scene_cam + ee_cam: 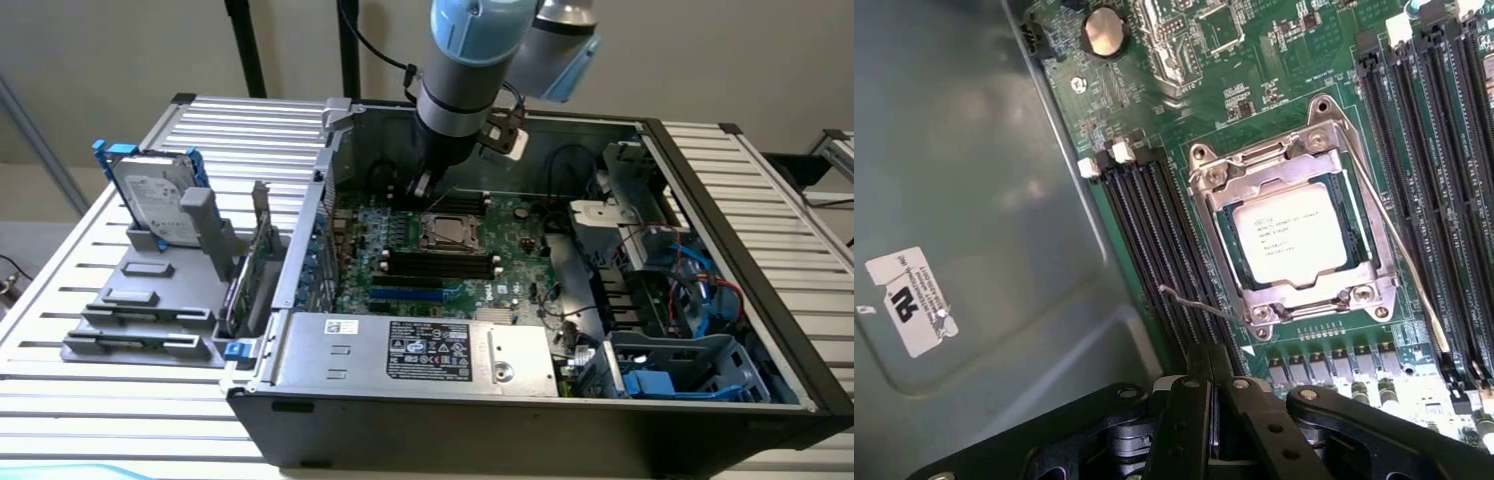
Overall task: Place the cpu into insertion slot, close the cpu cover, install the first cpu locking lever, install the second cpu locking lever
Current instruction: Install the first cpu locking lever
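The cpu (1294, 232), a silvery-grey square with printed text, lies in the insertion slot (445, 235) on the green board. The cpu cover (1219, 195), a thin silvery frame, lies flat down over it, and the chip shows through its cut-out. One thin wire lever (1399, 250) runs along one side of the socket. A second wire lever (1199, 303) sticks out from the socket's corner over the black memory slots. My gripper (1206, 358) is shut with nothing in it, a short way from that lever's free end. In the exterior view the gripper (419, 190) hangs just behind the socket.
Black memory slots (1154, 230) flank the socket on both sides. The grey case wall with a white sticker (914, 300) is close beside the gripper. A power supply (414, 350) fills the case front. A blue drive cage (681, 370) and cables lie on the exterior view's right.
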### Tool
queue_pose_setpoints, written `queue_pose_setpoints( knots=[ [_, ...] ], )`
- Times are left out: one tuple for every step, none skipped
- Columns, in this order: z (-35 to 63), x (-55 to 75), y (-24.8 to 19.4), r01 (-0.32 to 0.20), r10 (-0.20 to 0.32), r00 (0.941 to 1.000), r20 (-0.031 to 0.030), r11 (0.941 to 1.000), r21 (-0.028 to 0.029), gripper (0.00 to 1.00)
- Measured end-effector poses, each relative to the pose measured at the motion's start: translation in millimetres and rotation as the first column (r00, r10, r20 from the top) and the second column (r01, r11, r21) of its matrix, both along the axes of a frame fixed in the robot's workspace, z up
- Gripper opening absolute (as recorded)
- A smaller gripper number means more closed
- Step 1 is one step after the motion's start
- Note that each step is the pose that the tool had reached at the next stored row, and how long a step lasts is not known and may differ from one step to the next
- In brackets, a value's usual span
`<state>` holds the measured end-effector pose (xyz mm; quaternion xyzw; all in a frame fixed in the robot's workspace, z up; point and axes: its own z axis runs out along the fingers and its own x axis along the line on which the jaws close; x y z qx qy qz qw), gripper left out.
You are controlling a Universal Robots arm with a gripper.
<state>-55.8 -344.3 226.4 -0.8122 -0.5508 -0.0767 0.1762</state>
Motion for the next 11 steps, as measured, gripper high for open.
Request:
queue_pose_setpoints(
  knots=[
    [-1.0, 0.0, 0.0, 0.005, -0.005, 1.0, -0.0023, 1.0, -0.0001, 0.11],
    [-2.0, 0.0, 0.0, 0.009, -0.009, 0.9999, -0.0049, 1.0, -0.0001, 0.11],
    [-2.9, 0.0, 0.0, 0.012, -0.012, 0.9999, -0.0084, 0.9999, -0.0002, 0.11],
    [-3.7, 0.1, 0.0, 0.013, -0.013, 0.9998, -0.0122, 0.9999, -0.0003, 0.11],
    [-4.5, 0.0, 0.0, 0.014, -0.014, 0.9998, -0.0159, 0.9999, -0.0003, 0.11],
    [-5.4, 0.0, 0.0, 0.016, -0.016, 0.9997, -0.0195, 0.9999, -0.0005, 0.11],
    [-6.2, 0.1, 0.0, 0.017, -0.017, 0.9996, -0.0225, 0.9999, -0.0006, 0.11],
    [-7.0, 0.2, 0.0, 0.018, -0.018, 0.9995, -0.0251, 0.9998, -0.0009, 0.11],
    [-8.0, 0.3, 0.0, 0.018, -0.018, 0.9995, -0.0274, 0.9998, -0.0011, 0.11],
    [-8.9, 0.5, 0.0, 0.02, -0.02, 0.9994, -0.0292, 0.9998, -0.0013, 0.11],
    [-9.9, 0.7, 0.0, 0.021, -0.021, 0.9993, -0.0304, 0.9998, -0.0018, 0.11]
  ],
)
